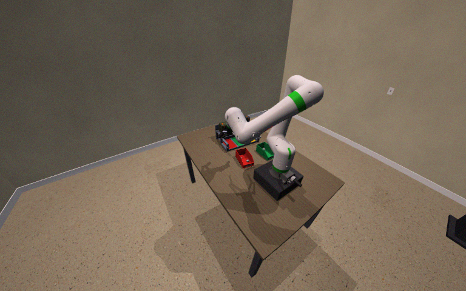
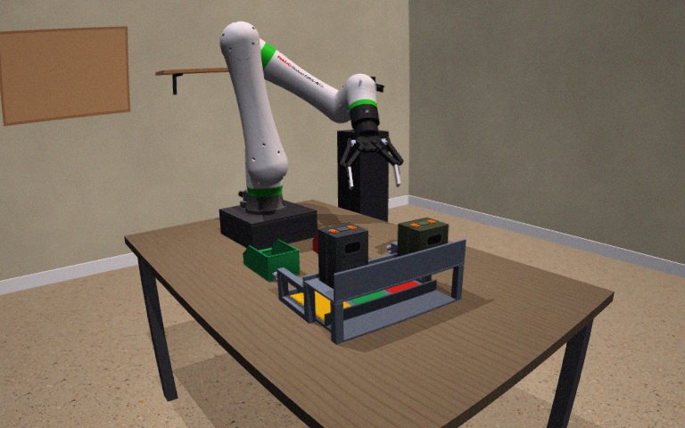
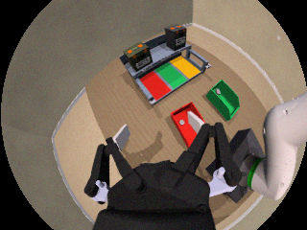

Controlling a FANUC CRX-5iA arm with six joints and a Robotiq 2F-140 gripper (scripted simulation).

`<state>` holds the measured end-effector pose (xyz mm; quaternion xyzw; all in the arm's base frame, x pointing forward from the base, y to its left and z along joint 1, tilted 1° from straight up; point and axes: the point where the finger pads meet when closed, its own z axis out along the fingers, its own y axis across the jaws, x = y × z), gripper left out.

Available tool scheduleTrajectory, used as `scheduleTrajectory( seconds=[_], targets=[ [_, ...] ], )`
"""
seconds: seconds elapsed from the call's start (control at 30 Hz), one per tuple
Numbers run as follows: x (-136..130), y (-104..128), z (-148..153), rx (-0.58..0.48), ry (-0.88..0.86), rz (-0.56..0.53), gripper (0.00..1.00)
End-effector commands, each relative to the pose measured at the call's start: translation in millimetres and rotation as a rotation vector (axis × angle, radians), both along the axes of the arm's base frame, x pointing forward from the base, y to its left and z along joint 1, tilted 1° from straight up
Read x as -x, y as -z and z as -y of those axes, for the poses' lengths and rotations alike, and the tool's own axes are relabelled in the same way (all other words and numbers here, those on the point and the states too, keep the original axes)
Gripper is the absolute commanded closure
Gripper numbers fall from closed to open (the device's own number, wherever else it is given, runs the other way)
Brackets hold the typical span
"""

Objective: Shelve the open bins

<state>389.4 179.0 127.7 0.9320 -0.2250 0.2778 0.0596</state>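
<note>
Wooden surface (image 2: 454, 353), dark legs. Contents listed left to right as the exterior view shows them, each placed relative to the grey shelf (image 2: 399, 267).

1. Arm base (image 2: 232, 229): black block, far left of the shelf, behind it toward the beige wall. White arm with green bands rises from it and bends over toward the shelf side.

2. Green bin (image 2: 271, 258): open-topped, standing level on the surface, just left of the shelf's left end and apart from it. In the wrist view (image 3: 223, 99) it lies on the shelf's open front side, to the right of the red bin.

3. Black box (image 2: 343, 247) with orange tabs on its lid: standing on the shelf's left portion, above the yellow mark (image 2: 323, 302).

4. Shelf: grey frame with a long board across its near side; floor marks run yellow, green (image 2: 371, 296), red (image 2: 402, 286). Green and red places hold no bin.

5. Red bin (image 3: 188, 122): almost wholly hidden behind the black box in the exterior view; the top view (image 1: 244, 157) shows it level on the surface, in front of the shelf, beside the green bin, with a small part inside.

6. Olive box (image 2: 422, 234), orange tabs: at the shelf's right portion.

7. End effector (image 2: 372, 174): high above the shelf, pointing down, fingers spread fully, holding nothing, well apart from both bins.
</note>
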Motion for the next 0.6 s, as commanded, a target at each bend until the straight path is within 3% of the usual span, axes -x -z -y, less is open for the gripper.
scheduleTrajectory(
  seconds=[0.0, 0.17, 0.23, 0.57],
  targets=[
    [-1, 0, 0, 0.0, 0.001, -0.003, 0.0],
    [-1, 0, 0, 0.0, 0.001, -0.003, 0.0],
    [-27, 2, 30, -0.011, 0.043, -0.042, 0.0],
    [-62, 5, 71, -0.026, 0.101, -0.098, 0.0]
  ],
)
